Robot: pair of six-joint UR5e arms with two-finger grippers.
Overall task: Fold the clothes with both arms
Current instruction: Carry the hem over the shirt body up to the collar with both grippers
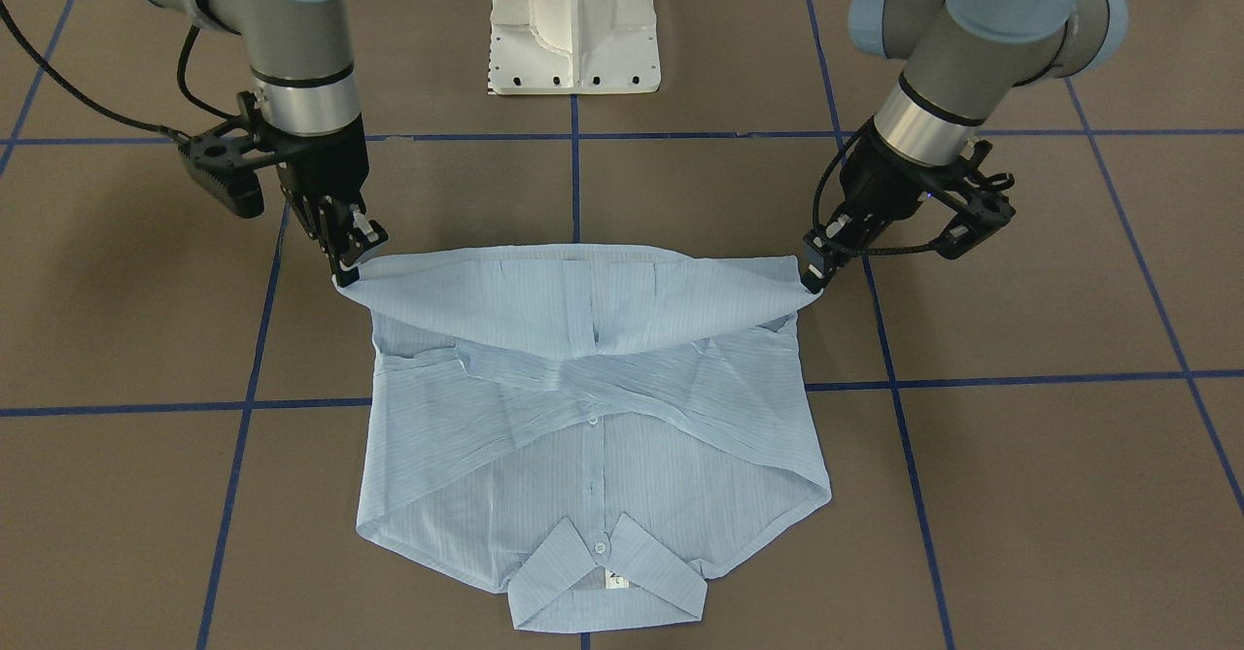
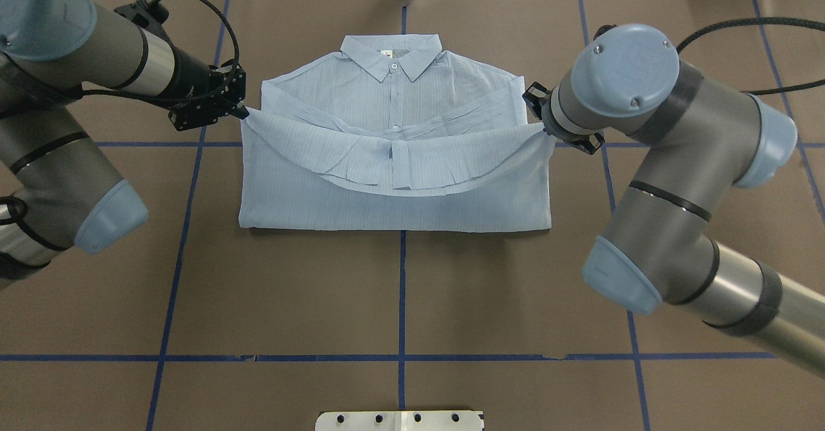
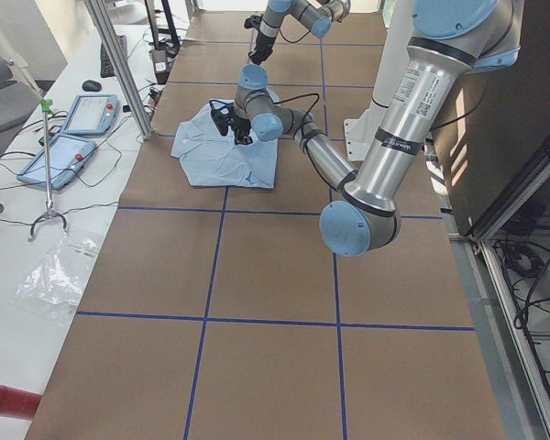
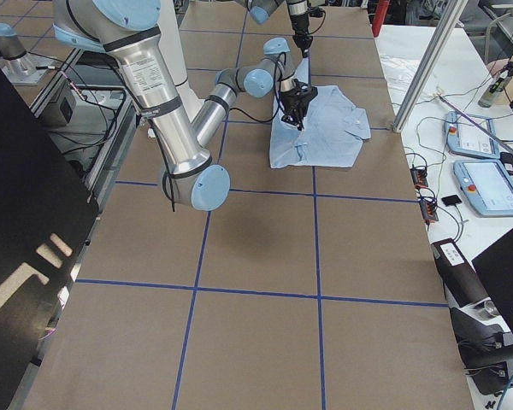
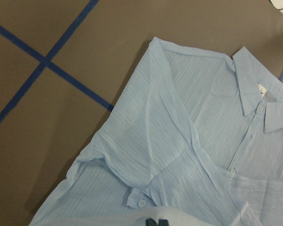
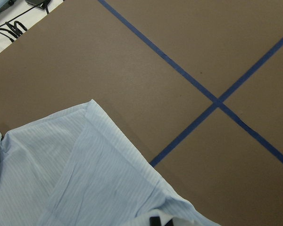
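Fabric is drooping between two clamped corners: the left end effector (image 2: 243, 111) is pinching one hem corner of the pale-blue shirt (image 2: 399, 209), and the right end effector (image 2: 546, 132) is pinching the other. Beyond both, the collar (image 2: 391, 57) is lying flat on the tabletop (image 2: 399, 289).

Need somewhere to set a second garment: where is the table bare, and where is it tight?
Barest: the wide middle stretch of table between the shirt and the white pedestal base. Crowded: both sides of the shirt, where the left gripper and right gripper pinch the raised hem corners.
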